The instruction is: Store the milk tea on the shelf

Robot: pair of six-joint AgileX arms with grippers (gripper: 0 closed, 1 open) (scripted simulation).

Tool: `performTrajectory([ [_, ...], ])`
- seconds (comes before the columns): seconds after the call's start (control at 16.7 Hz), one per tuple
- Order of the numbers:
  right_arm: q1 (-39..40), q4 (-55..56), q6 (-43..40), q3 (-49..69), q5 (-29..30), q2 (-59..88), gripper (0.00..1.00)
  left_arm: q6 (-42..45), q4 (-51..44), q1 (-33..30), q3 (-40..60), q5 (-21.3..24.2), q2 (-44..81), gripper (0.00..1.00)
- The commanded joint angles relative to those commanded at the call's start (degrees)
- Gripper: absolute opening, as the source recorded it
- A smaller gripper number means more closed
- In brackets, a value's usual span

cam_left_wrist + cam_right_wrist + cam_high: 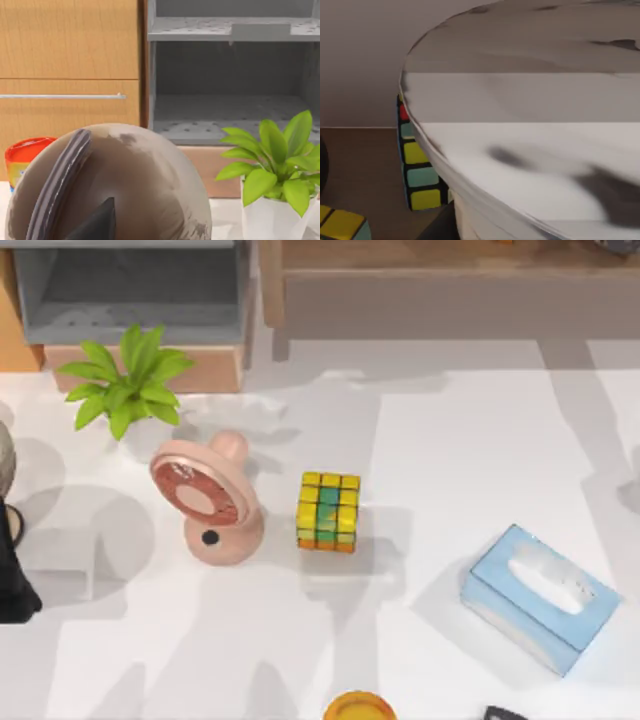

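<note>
White and round, the lid of the milk tea (530, 150) sits very close to the right wrist camera, with a bit of beige cup under it. The colourful cube (417, 172) stands just behind it. The right gripper (505, 713) is at the desk's (450, 440) near edge, and the left arm (12, 575) is at its left edge. You cannot tell if either gripper is spread or pressed together. The brown shelf (450, 270) is at the back right, and the grey cabinet (130, 290) at the back left. A blue tissue box (538, 595) holds a white tissue. A green plant (128, 380) grows in a white pot, near a pink fan (205, 502).
</note>
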Motion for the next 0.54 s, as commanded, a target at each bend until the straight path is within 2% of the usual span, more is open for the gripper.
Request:
performTrajectory([
  [0.18, 0.0, 0.0, 0.0, 0.0, 0.0, 0.0, 0.98, 0.0, 0.0, 0.0, 0.0, 0.0, 0.0, 1.0],
  [0.54, 0.0, 0.0, 0.0, 0.0, 0.0, 0.0, 1.0, 0.0, 0.0, 0.0, 0.0, 0.0, 0.0, 1.0],
])
